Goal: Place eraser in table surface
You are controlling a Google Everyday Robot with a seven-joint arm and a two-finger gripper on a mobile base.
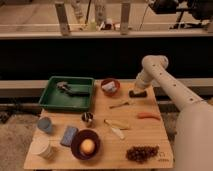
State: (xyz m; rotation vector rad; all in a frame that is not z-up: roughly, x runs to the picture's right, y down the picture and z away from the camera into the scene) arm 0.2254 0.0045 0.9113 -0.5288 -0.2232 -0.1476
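Note:
The light tan wooden table surface [150, 135] fills the middle of the camera view. My white arm reaches in from the right, bends at an elbow and points down at the table's far right edge. My gripper [138, 91] is at its tip, low over the wood. A small black flat block, the eraser [138, 94], lies right at the gripper's tip, on or just above the wood, right of the small red-brown bowl [110, 86]. I cannot tell whether the gripper holds it.
A green tray [52, 102] with a dark item stands at the far left. On the wood lie a utensil [120, 105], an orange vegetable [148, 116], a metal cup [87, 118], a blue sponge [69, 135], a bowl with an orange [86, 145] and grapes [141, 153].

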